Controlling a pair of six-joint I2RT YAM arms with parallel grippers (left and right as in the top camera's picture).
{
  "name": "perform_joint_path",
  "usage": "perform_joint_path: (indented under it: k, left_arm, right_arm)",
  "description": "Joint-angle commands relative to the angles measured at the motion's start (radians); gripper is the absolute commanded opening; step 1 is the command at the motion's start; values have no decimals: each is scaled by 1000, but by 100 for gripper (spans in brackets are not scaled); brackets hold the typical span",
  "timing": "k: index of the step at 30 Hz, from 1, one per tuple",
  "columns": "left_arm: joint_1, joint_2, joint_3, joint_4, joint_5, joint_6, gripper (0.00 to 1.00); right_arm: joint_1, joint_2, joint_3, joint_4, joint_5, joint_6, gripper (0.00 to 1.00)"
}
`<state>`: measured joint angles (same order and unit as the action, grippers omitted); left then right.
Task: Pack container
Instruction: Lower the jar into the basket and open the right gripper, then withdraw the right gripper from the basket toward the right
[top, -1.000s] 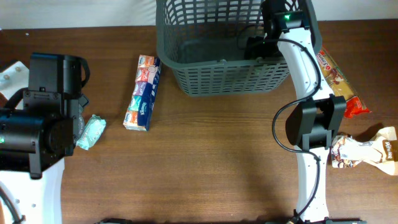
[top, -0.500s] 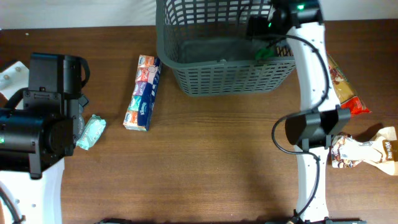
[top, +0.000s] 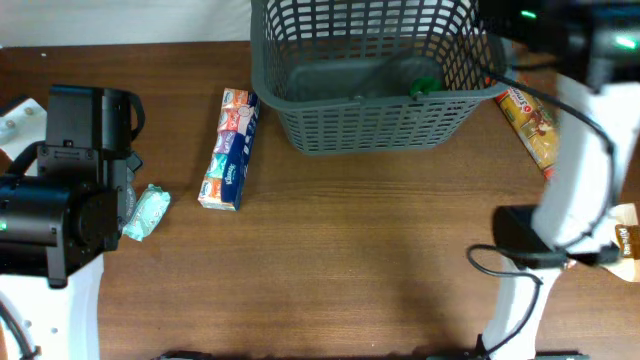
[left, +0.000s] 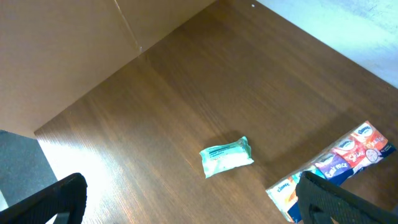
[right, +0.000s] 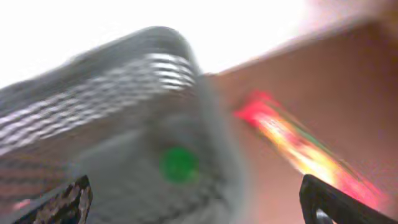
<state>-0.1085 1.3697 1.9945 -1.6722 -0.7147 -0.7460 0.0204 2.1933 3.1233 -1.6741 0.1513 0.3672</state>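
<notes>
Overhead, your grey lattice-sided plastic basket (top: 370, 110) stands at the far edge of the wooden table (top: 350, 260), with a small green thing (top: 424, 86) inside. In the left wrist view, your left gripper (left: 186, 208) is spread wide above a crinkly packet (left: 226, 156). In the right wrist view (badly blurred), your right gripper (right: 193, 208) is spread wide, and the basket's rounded corner lies just beyond its fingers.

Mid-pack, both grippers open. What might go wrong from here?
1. The right arm's cable runs close past the basket corner and the orange snack packet; a swing might snag or drag either.
2. The right wrist view is blurred, so aiming the right gripper from it is unreliable now.
3. The tissue multipack is long; the left gripper may tip it if it grips near an end.
</notes>
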Motion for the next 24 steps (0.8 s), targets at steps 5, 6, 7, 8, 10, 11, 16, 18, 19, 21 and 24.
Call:
perform_joint_path:
  k: [5, 6, 7, 8, 10, 11, 16, 18, 19, 21, 24]
  left_arm:
    - [6, -10, 10, -2, -7, -10, 99]
    - [6, -10, 10, -2, -7, -10, 99]
    - [6, -10, 10, -2, -6, -10, 99]
    - [6, -10, 10, -2, -7, -10, 99]
    - [6, -10, 10, -2, -7, -9, 99]
    - [6, -10, 10, -2, -7, -10, 99]
    - [6, -10, 10, -2, -7, -10, 99]
    - [6, -10, 10, -2, -7, -10, 99]
    - [6, -10, 10, -2, -7, -10, 99]
    - [6, -10, 10, -2, -6, -9, 99]
    - [6, -10, 10, -2, -7, -10, 99]
  right_arm:
    - [-223, -161, -37, -25, 113, 100, 99]
    - [-249, -184, -49, -25, 109, 119, 99]
    - [-277, -209, -68, -25, 107, 135, 99]
    - [-304, -236, -95, -25, 107, 140, 99]
    - [-358, -296, -178, -25, 108, 140, 99]
    - [-386, -333, -237, -25, 110, 140, 99]
    - [-562, -581, -679, -25, 123, 195, 99]
    - [-650, -681, -876, -24, 123, 231, 99]
    - [-688, -716, -950, -23, 122, 249, 99]
    - [-769, -791, -1122, 20, 101, 270, 99]
    - [-837, -845, -1296, 131, -14, 270, 99]
